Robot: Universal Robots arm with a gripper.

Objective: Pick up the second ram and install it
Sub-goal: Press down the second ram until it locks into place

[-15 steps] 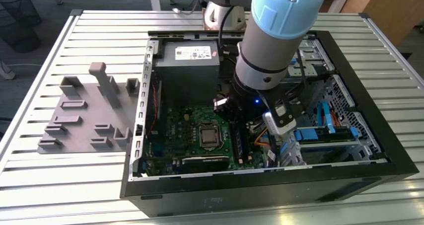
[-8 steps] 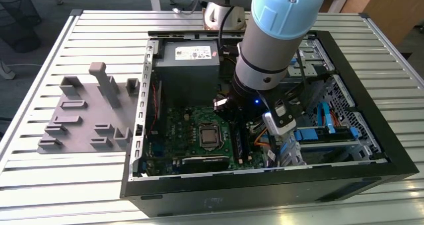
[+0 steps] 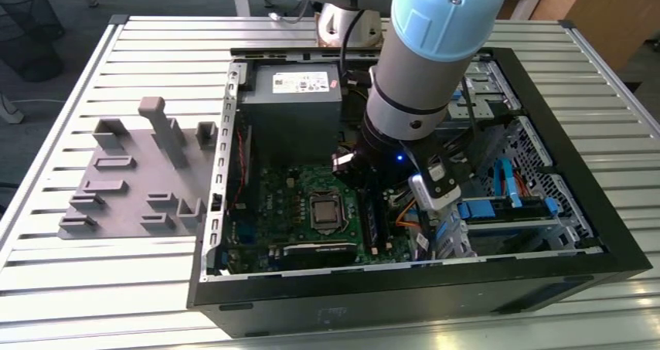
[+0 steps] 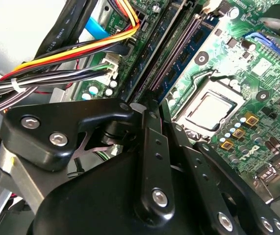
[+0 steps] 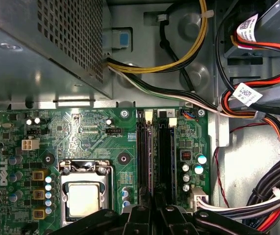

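– Where's the second ram (image 4: 179,66)?
– On edge along a black slot (image 5: 165,161) of the motherboard (image 5: 81,127), beside the processor socket (image 5: 84,196), inside the open case (image 3: 577,234) on the worktop (image 3: 103,288)
– And the gripper (image 4: 152,105)?
– Its fingers (image 4: 154,142) are clenched on the stick's middle

The name DELL printed on the motherboard can be made out well enough to quote. A white power supply label (image 3: 294,81) beyond the gripper (image 5: 154,213) carries print, as do white barcode cable tags (image 5: 247,93) to one side of it. The motherboard (image 5: 81,132) beneath it bears white lettering.
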